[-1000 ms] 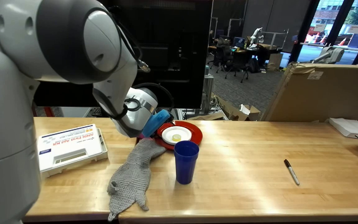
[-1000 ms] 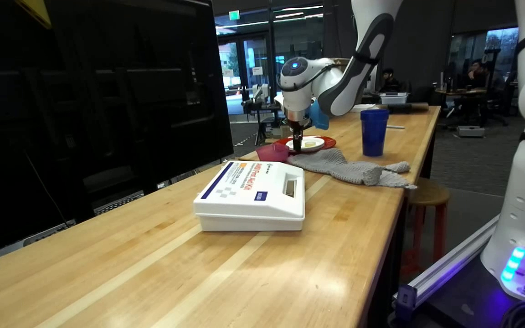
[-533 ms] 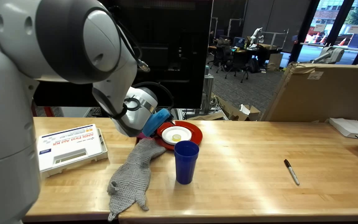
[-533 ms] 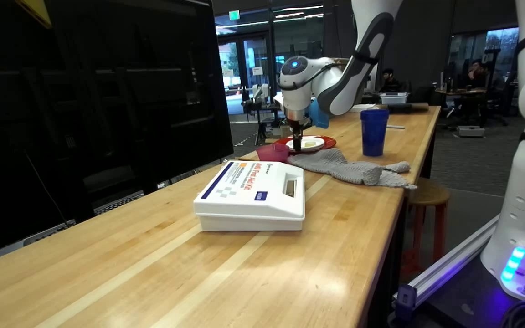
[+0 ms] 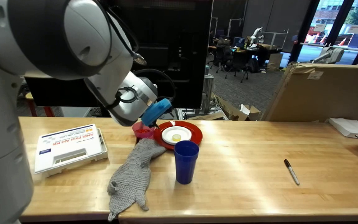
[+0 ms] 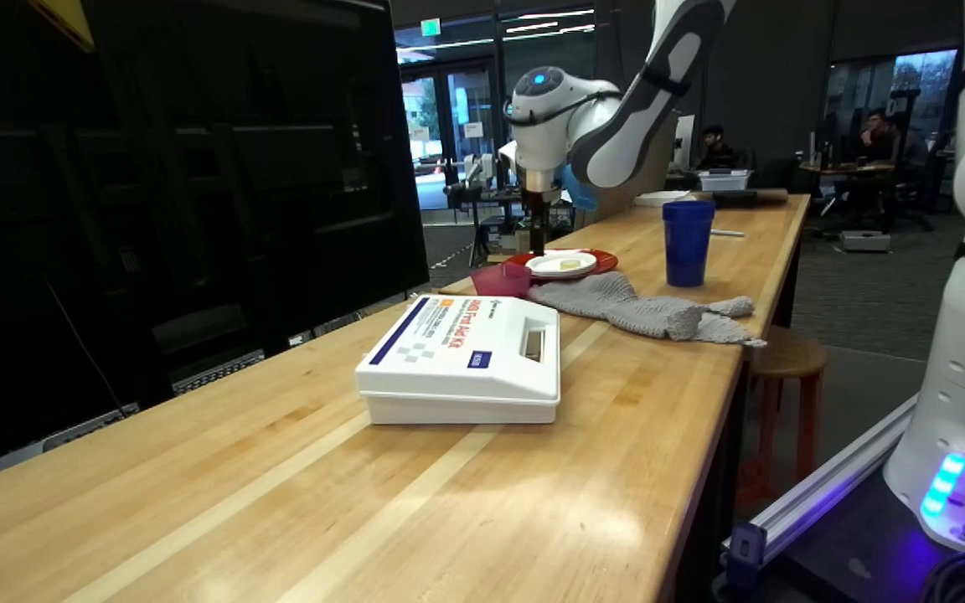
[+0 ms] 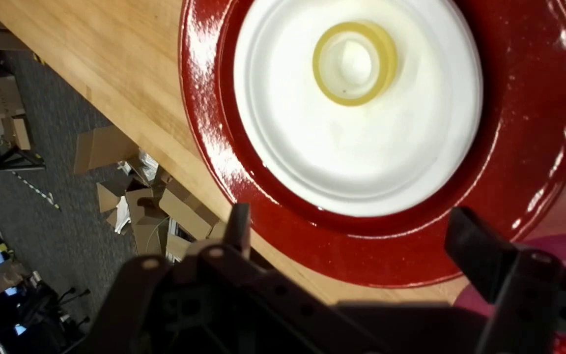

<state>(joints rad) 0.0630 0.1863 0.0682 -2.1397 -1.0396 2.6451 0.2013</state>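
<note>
Pale wood makes up the long table [image 5: 244,193] below me; a dark screen [image 5: 169,53] stands behind it, and cardboard boxes [image 7: 184,204] lie on the floor past the edge farthest from me. I hold my gripper [image 7: 349,221] above the rim of the red plate [image 7: 523,108], its two fingers spread wide apart, one toward that edge, the other toward the pink bowl [image 6: 499,282], which sits just beside the plate with something red inside. On the red plate, a white plate [image 7: 352,152] bears a yellow ring [image 7: 386,56], farther from my fingertips than the nearest rim. From beside the bowl, a grey knitted cloth [image 5: 130,177] stretches toward me to the near edge. On my side of the plates, a blue cup [image 5: 185,165] stands upright; beyond it, well apart from me, lies a marker [image 5: 291,172]. Nearer to me than the bowl lies a white first aid kit [image 6: 466,352].
</note>
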